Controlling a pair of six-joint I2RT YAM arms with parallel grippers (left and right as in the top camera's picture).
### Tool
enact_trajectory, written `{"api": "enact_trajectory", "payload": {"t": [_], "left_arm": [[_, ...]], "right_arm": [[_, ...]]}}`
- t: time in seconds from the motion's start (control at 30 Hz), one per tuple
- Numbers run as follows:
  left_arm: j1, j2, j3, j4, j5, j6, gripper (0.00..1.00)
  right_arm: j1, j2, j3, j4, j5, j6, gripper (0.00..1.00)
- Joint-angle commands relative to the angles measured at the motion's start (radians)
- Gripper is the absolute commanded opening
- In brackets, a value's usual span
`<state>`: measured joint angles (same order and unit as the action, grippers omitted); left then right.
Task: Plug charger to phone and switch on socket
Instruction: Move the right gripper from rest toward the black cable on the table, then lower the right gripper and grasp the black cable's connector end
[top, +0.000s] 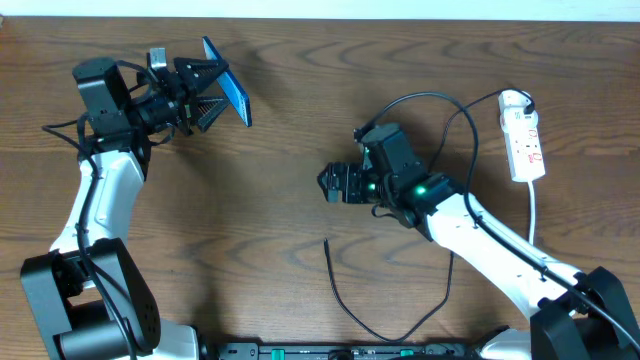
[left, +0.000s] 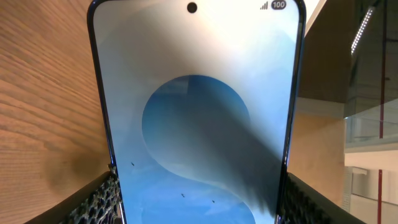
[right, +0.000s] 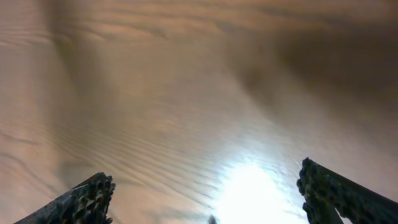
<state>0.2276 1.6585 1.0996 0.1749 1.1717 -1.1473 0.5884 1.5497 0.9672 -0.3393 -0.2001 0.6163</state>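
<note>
Left gripper (top: 212, 98): clamped on phone (top: 228, 95), up off table (top: 280, 60), far-left corner, screen tilted.
Right gripper (top: 326, 186): fingers wide apart, nothing between, over bare wood mid-table.
Charger (top: 331, 275): loose tip (top: 327, 243) flat on table, just on robot's side of right gripper, lying straight toward it. Well apart from phone.
Nearer arm: right. Likely next: dip, pinch tip, carry left to phone.
Socket (top: 524, 135): far right, untouched.

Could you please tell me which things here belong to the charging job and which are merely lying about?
For the job: slim black-edged smartphone with blue screen; long thin black charger cable; narrow white power strip.
Not part of it: brown wooden table; black bar along its near edge.
</note>
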Motion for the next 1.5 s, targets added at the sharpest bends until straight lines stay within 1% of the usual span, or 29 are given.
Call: {"api": "enact_trajectory", "payload": {"t": [0.0,0.13,0.23,0.47,0.67,0.8,0.87,1.13,1.27,1.47], "left_arm": [[0.005,-0.014,0.002,0.005,0.021,0.017,0.07],[0.005,-0.014,0.002,0.005,0.021,0.017,0.07],[0.005,-0.014,0.002,0.005,0.021,0.017,0.07],[0.005,-0.014,0.002,0.005,0.021,0.017,0.08],[0.005,-0.014,0.002,0.005,0.021,-0.006,0.07],[0.005,-0.014,0.002,0.014,0.000,-0.005,0.07],[0.005,-0.014,0.002,0.021,-0.016,-0.006,0.07],[0.005,-0.014,0.002,0.021,-0.022,-0.005,0.07],[0.005,-0.015,0.002,0.021,-0.021,0.014,0.07],[0.007,-0.015,0.002,0.021,-0.017,0.021,0.07]], "right_arm": [[0.013,0.006,0.022,-0.070,0.052,-0.054,0.93],[0.021,0.006,0.040,-0.160,0.052,-0.138,0.93],[0.027,0.006,0.044,-0.177,0.052,-0.180,0.94],[0.028,0.006,0.044,-0.177,0.074,-0.188,0.96],[0.026,0.006,0.044,-0.169,0.099,-0.188,0.95],[0.026,0.006,0.043,-0.174,0.209,-0.187,0.96],[0.026,0.006,0.043,-0.179,0.248,-0.167,0.99],[0.028,0.044,0.043,-0.174,0.247,-0.037,0.99],[0.049,0.099,0.043,-0.171,0.229,-0.033,0.99],[0.109,0.146,0.043,-0.174,0.139,-0.033,0.99]]}}
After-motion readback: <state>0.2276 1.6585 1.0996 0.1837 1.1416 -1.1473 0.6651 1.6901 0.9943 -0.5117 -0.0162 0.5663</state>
